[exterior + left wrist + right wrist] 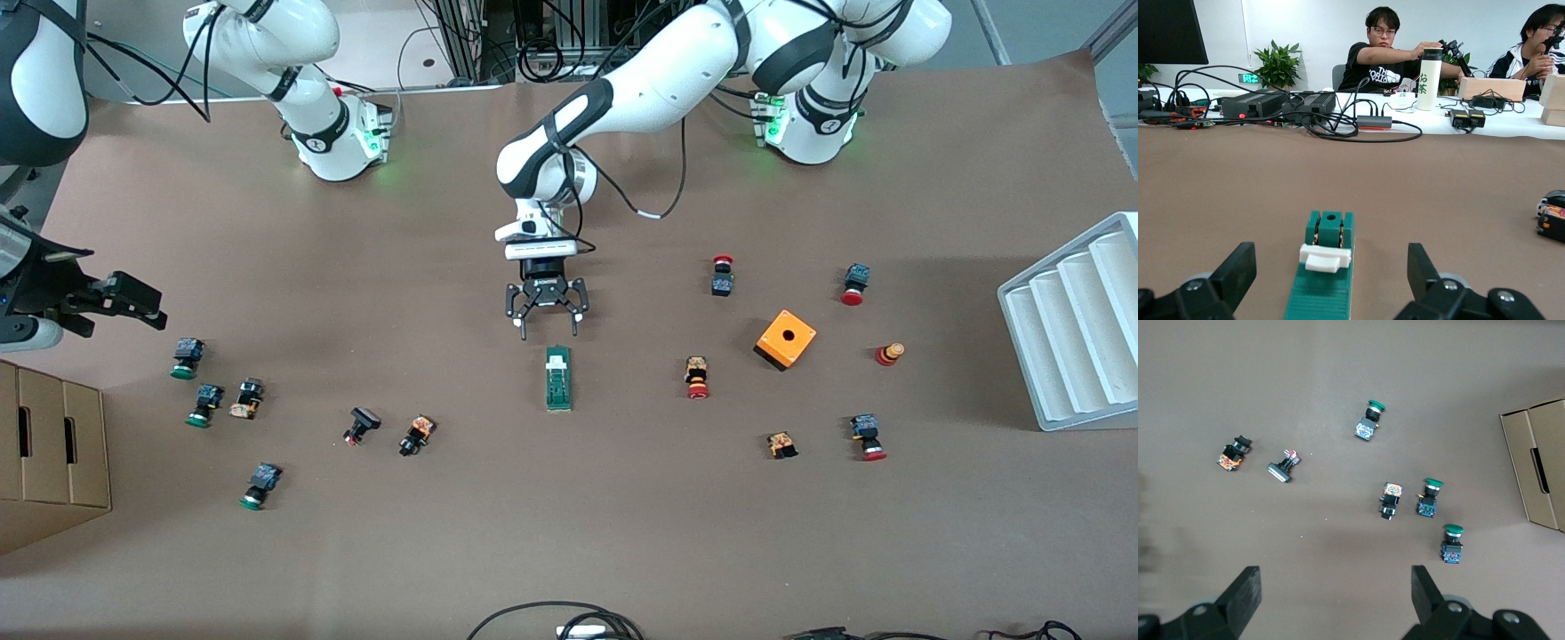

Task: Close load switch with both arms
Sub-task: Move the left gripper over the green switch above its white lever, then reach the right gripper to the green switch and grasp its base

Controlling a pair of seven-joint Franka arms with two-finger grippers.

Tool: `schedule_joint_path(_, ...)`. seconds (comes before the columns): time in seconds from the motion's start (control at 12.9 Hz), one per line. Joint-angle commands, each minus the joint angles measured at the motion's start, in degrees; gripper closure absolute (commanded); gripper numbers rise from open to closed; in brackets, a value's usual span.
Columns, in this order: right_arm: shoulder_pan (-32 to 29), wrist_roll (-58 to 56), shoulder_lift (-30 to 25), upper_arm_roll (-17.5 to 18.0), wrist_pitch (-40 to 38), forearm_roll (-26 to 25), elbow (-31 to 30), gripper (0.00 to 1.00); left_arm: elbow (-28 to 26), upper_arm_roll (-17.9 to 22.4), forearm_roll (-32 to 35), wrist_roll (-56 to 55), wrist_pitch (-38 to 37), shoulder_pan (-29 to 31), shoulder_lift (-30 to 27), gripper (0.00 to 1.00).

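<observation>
Centrally on the table lies the load switch [558, 379], white handle end toward the bases. Left gripper [546, 313] hovers just above that end, fingers spread apart. Right gripper [133, 298], fingers apart, hangs over green-capped push buttons [206, 404].

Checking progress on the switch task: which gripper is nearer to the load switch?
Left. The left gripper, open, hangs beside the load switch at its handle end. The right gripper, open, waits high over the green-capped push buttons at the right arm's end of the table.
</observation>
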Motion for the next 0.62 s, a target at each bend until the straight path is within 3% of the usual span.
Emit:
schedule_joint_path(0.0,-1.14,-0.66,0.3,0.34,-0.04,-0.66,0.3,0.0,3.14,-0.06,0.73,-0.67,-1.73,-0.84,3.2,0.0)
schedule_joint_path(0.54,0.87,-0.66,2.84,0.96,-0.13,-0.4,0.3,0.0,3.23,0.29,1.0,-2.61,-2.35,-0.49,5.49,0.0)
